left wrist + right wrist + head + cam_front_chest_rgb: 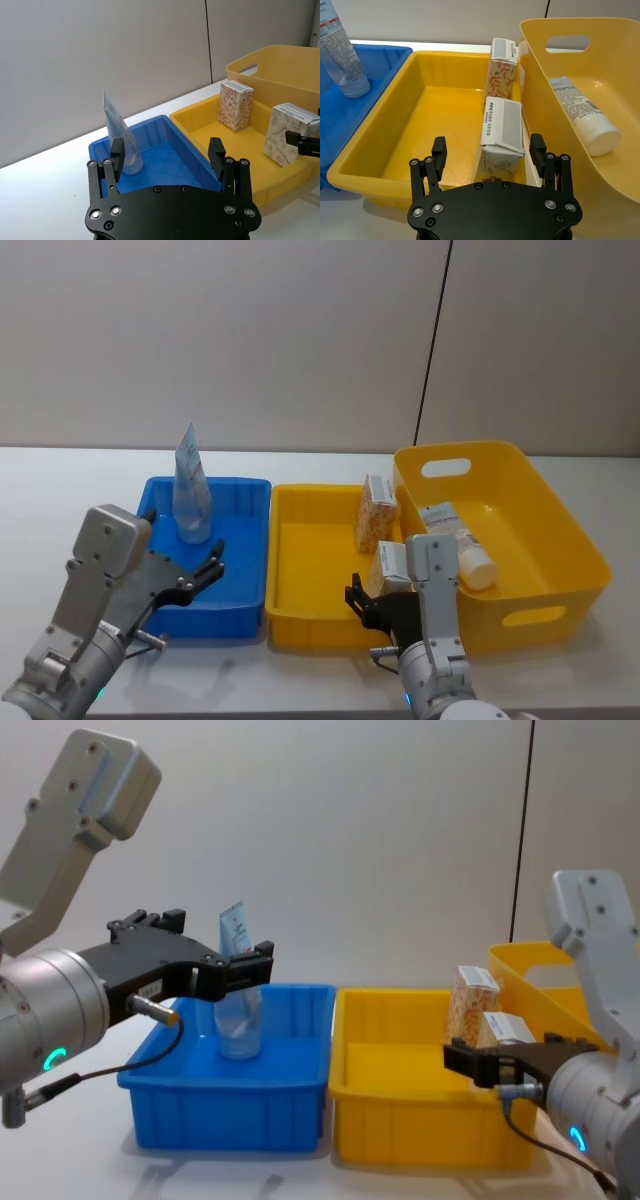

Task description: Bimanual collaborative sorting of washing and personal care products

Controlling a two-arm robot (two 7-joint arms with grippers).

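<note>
One tube (191, 490) stood in blue bin (245, 530), two cartons (501, 72) in yellow tray (395, 115); another tube (458, 542) lay unsorted in big tub (560, 530). L gripper (170, 155) & R gripper (489, 150) both open, empty.

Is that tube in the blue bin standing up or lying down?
Standing up: the tube rests on its cap in the blue bin, crimped end pointing upward.

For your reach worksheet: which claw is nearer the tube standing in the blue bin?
Left. The left claw hovers open just in front of the tube, over the blue bin; the right claw is open around a carton in the yellow bin.
</note>
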